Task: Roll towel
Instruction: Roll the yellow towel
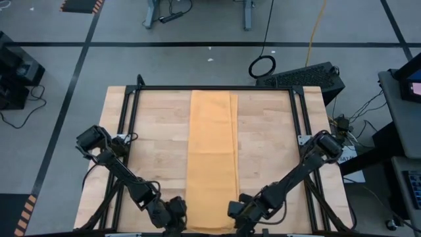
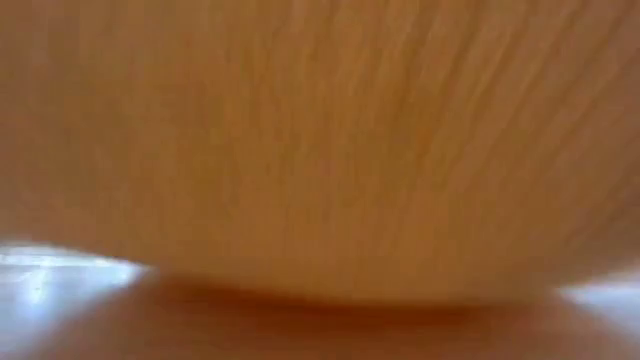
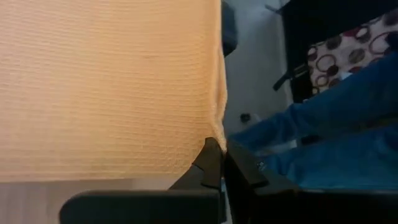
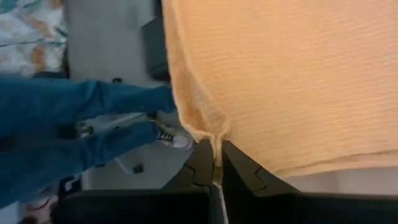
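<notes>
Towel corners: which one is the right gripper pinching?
The near right corner of the towel; right gripper is shut on it, left gripper holds the near left one.

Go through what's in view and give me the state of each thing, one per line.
towel: long folded strip, flat on the table, not rolled, near end lifted
left gripper: shut on towel corner
right gripper: shut on towel corner
table: towel lies across it
</notes>
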